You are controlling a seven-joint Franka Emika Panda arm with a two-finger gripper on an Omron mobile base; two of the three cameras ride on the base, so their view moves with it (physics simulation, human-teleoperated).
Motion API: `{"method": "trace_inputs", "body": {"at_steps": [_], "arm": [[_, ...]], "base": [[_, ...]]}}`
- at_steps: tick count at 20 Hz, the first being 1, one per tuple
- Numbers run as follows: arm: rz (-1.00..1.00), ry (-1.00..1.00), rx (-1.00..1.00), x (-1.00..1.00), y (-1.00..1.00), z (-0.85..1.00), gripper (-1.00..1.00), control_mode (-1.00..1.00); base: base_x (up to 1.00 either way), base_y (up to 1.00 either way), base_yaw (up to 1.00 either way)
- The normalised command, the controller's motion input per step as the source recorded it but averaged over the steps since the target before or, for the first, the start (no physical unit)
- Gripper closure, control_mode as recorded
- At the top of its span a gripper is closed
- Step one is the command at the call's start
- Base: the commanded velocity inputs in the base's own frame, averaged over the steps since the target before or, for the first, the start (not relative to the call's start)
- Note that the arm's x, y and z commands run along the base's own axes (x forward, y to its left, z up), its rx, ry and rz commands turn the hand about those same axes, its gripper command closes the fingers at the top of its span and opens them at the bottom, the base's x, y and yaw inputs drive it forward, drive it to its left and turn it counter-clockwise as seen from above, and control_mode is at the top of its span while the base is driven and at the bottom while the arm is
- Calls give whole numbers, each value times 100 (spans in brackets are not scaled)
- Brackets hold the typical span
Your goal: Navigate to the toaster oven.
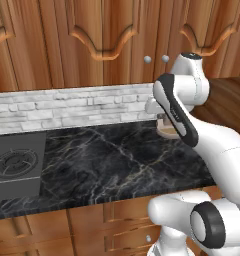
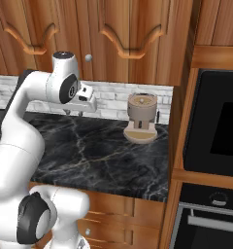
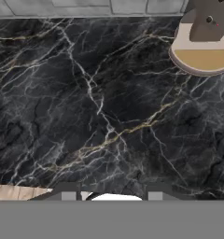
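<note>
The toaster oven is out of view in all three views. My gripper (image 2: 74, 113) hangs over the black marble counter (image 2: 104, 151), high above its front part, well away from the white brick backsplash (image 2: 113, 99). In the hand view the gripper (image 3: 112, 193) looks straight down at bare marble, and its two dark fingertips (image 3: 68, 191) stand well apart with nothing between them, so it is open. The white arm rises across the right of the left base view and hides the hand there.
A brown coffee machine (image 2: 141, 124) on a round tan base (image 3: 202, 58) stands at the counter's back right. A black built-in wall oven (image 2: 218, 126) fills the tall wooden cabinet to the right. A gas cooktop (image 1: 17, 165) lies at the counter's left. Wooden wall cabinets (image 1: 102, 40) hang above.
</note>
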Motion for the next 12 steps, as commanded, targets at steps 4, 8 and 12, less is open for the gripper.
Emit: {"method": "trace_inputs", "body": {"at_steps": [4, 8, 12], "arm": [[0, 0, 0, -55, 0, 0, -100, -100], [0, 0, 0, -100, 0, 0, -100, -100], [0, 1, 0, -100, 0, 0, -100, -100]], "base": [[0, 0, 0], [0, 0, 0], [0, 0, 0]]}}
